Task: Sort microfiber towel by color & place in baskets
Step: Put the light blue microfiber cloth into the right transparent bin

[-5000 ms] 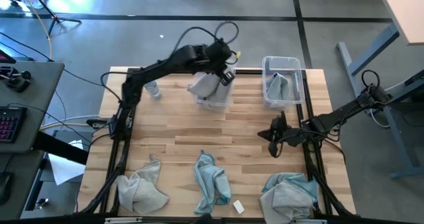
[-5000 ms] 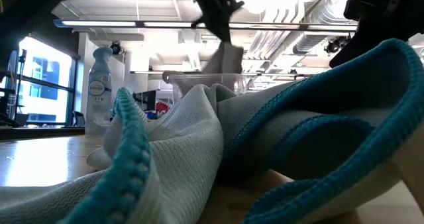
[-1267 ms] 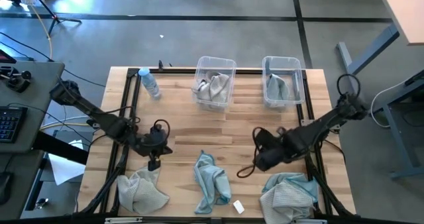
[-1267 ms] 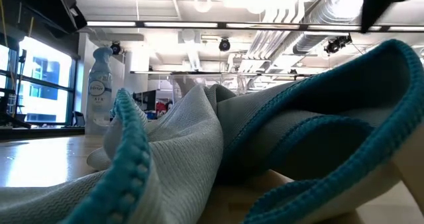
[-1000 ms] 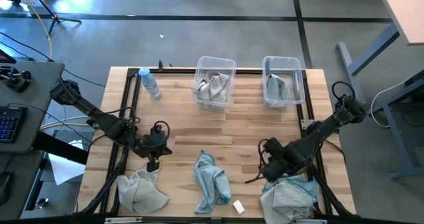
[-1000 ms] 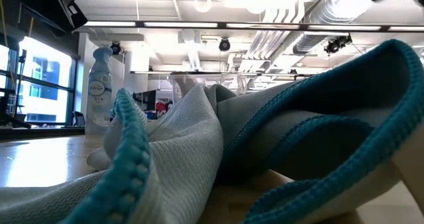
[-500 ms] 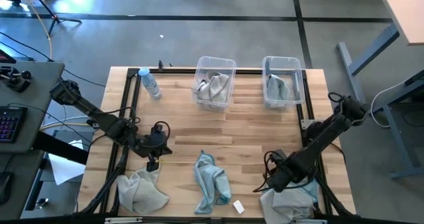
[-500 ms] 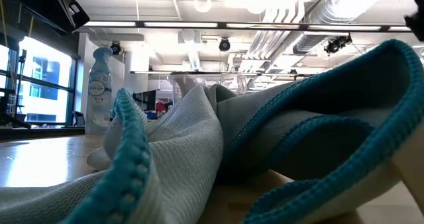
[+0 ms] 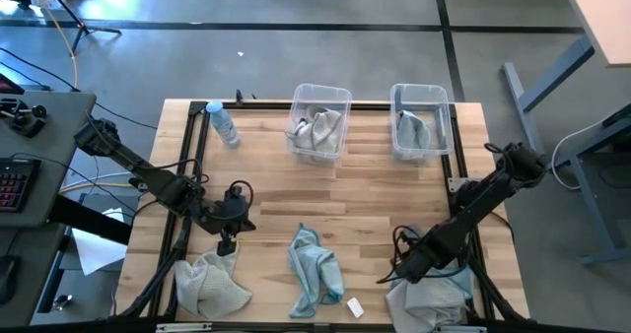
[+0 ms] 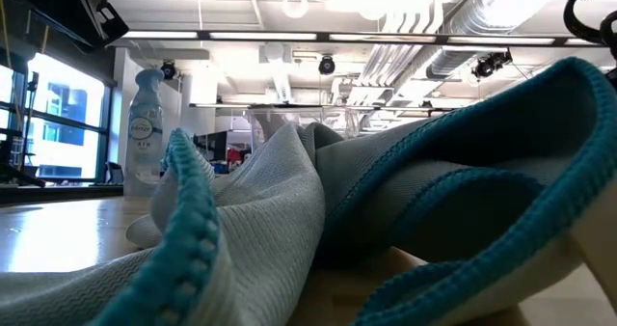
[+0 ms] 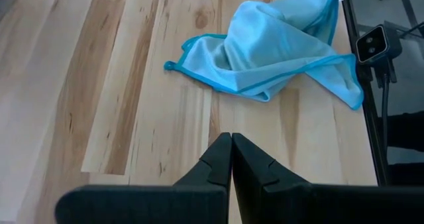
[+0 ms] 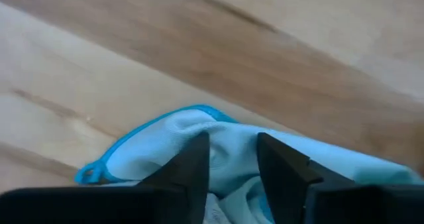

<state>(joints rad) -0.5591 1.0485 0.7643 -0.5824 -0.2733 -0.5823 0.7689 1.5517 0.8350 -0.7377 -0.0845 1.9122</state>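
Observation:
Two clear baskets (image 9: 318, 126) (image 9: 421, 124) stand at the table's far edge, each with towels inside. A pale grey towel (image 9: 210, 284) lies crumpled at the near left. A light blue towel (image 9: 315, 269) (image 11: 265, 45) lies at the near middle. A light blue and pale grey heap (image 9: 431, 294) lies at the near right. My left gripper (image 9: 229, 238) (image 11: 231, 158) hangs shut just beyond the grey towel. My right gripper (image 9: 400, 271) (image 12: 232, 163) is open, low over the far left corner of the heap, with a raised fold of light blue towel (image 12: 228, 141) between its fingers. My right gripper comes down on the heap's light blue towel from above, with one finger (image 12: 192, 164) on each side of a raised fold. Whether the fingers touch the cloth I cannot tell. My left gripper touches nothing.
A small plastic bottle (image 9: 225, 126) stands at the far left, beside the left basket. A small white block (image 9: 353, 308) lies near the front edge, right of the middle blue towel. A small camera (image 11: 374, 44) sits at the near edge by that towel. Bare wood spans the table's middle.
My right gripper has travelled toward the table's near edge and come down onto the far left corner of the near right heap. The grey towel my left gripper held over the left basket now lies in it; the three near towels lie as before.

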